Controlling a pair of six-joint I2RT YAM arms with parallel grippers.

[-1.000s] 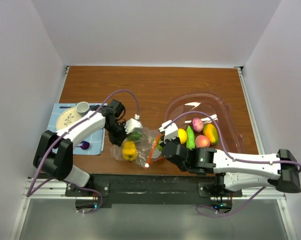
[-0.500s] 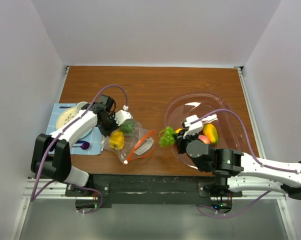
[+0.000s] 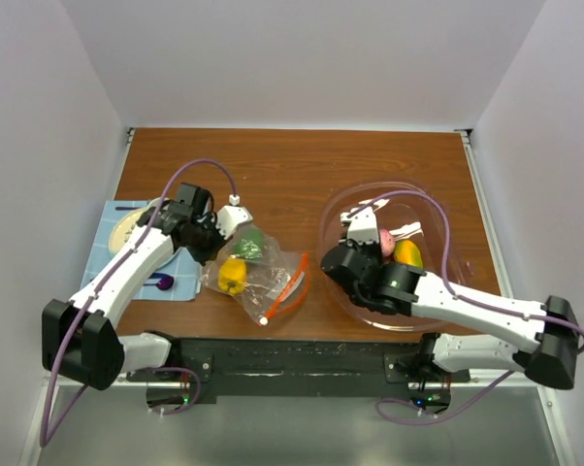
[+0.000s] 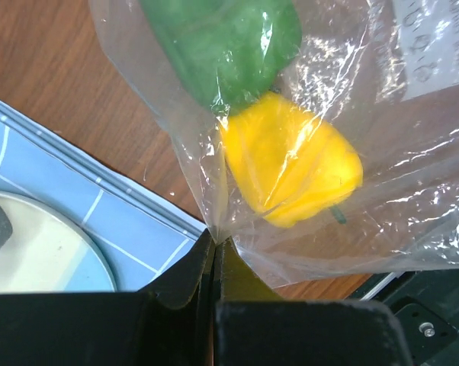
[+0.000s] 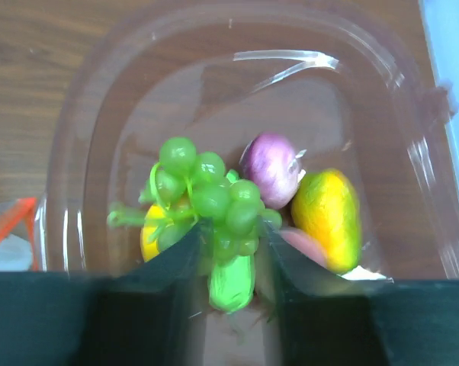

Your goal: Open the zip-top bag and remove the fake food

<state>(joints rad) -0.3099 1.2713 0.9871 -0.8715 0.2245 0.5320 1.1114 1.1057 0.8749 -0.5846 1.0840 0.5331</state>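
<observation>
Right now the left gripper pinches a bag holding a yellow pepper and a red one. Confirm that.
Wrong colour: in the left wrist view the left gripper pinches the zip-top bag holding a yellow pepper and a green pepper, not red.

- One clear plastic bag (image 3: 273,282) is counted.
- Two pieces of toy food are counted inside it: one green pepper (image 4: 222,46) and one yellow pepper (image 4: 290,164).
- One clear tub (image 5: 85,114) is seen.
- Six pieces of toy food are counted in the tub: one bunch of green grapes (image 5: 207,198), one purple piece (image 5: 271,168), one yellow-orange piece (image 5: 329,217), and, partly hidden, one yellow piece (image 5: 148,242), one light green piece (image 5: 231,286) and one pink piece (image 5: 300,244).
- One plate (image 4: 39,252), one blue mat (image 4: 138,229) and one purple spoon (image 3: 162,282) are found.
- Two robot arms are seen: the left arm (image 3: 137,257) and the right arm (image 3: 467,309).
</observation>
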